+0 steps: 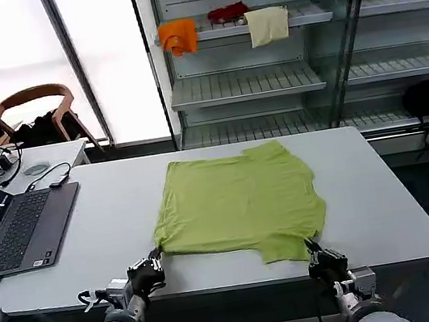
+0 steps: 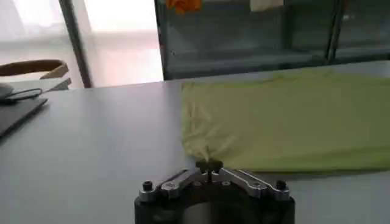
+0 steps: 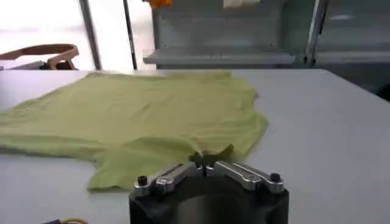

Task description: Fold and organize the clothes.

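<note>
A laptop (image 1: 21, 228) sat at the far left of the desk (image 1: 385, 207), well apart from the lime T-shirt (image 1: 237, 202), which lay spread flat in the middle. The left gripper (image 1: 155, 262) was low at the near edge of the desk, its jaws closed together on the shirt's near left corner; in the left wrist view the gripper (image 2: 209, 165) met the fabric right at the hem. Further right, the right gripper (image 1: 313, 250) sat at the same low height at the near right corner, jaws likewise pinched on the shoulder by the sleeve, seen in the right wrist view (image 3: 203, 163) with a small pucker of cloth. Both forearms reached forward from below the desk edge, roughly parallel. The step looked like lifting the near side of the shirt to fold it toward the far side; doing it well would call for raising both corners evenly and keeping the side taut between them so the thin fabric did not sag or twist.
</note>
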